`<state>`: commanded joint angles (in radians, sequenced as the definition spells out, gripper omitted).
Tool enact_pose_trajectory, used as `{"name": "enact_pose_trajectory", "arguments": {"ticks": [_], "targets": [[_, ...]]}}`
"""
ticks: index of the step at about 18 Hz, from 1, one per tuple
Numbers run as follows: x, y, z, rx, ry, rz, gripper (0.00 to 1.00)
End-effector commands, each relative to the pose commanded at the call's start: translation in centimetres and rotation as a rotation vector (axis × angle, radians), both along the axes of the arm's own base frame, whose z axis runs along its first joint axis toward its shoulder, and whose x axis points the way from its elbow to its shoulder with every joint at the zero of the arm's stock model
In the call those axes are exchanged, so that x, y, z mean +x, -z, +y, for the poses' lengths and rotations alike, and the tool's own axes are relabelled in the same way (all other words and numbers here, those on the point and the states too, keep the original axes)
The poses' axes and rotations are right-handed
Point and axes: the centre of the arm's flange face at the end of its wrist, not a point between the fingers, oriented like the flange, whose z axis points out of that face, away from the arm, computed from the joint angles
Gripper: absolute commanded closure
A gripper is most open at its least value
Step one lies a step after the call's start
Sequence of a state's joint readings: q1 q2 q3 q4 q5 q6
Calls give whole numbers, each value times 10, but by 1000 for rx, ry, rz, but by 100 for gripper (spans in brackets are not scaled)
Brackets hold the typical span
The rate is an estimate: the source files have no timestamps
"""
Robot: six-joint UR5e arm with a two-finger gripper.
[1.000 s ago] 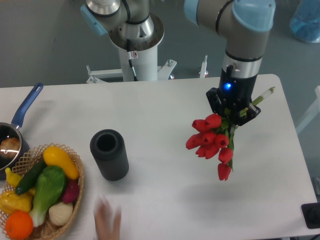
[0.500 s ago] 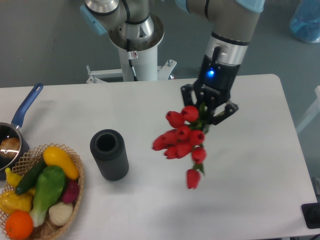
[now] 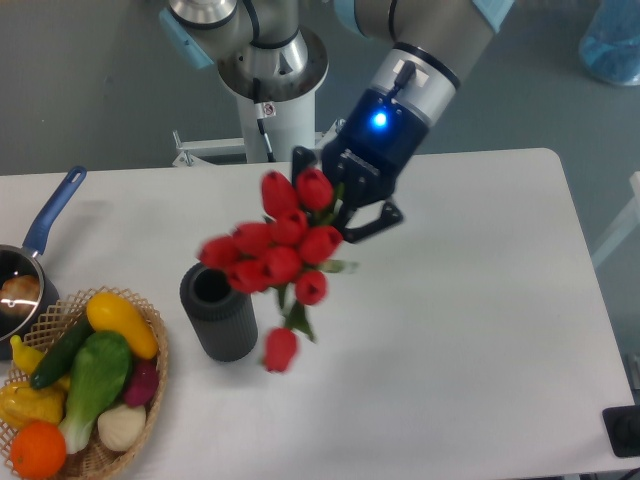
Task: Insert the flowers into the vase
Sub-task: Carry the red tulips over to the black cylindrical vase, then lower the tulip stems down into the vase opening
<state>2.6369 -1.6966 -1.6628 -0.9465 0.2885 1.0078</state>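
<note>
The jaws grip the flowers, buds slanting down-left toward the upright vase.

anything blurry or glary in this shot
Fixed camera: the red tulips are smeared by motion blur, the gripper slightly soft; the dark ribbed vase and wicker basket stay sharp. A blue light glows on the wrist; table lighting is even, shadows faint.

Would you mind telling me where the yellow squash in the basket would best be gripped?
Grip the yellow squash across its narrow width near the middle, coming from above. It lies on top of the basket, long axis slanted, its upper side uncovered; the green vegetable crowds its lower edge.
</note>
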Motion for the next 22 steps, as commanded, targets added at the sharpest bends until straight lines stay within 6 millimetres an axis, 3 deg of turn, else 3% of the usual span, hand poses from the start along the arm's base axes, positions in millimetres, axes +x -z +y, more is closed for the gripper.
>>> {"name": "enact_pose_trajectory", "arguments": {"ticks": [6,8,22], "targets": [[16,15,4,148,93,-137,100],[23,31,1,157,101,-166,100],[42,75,1,197,138,-178,97]]}}
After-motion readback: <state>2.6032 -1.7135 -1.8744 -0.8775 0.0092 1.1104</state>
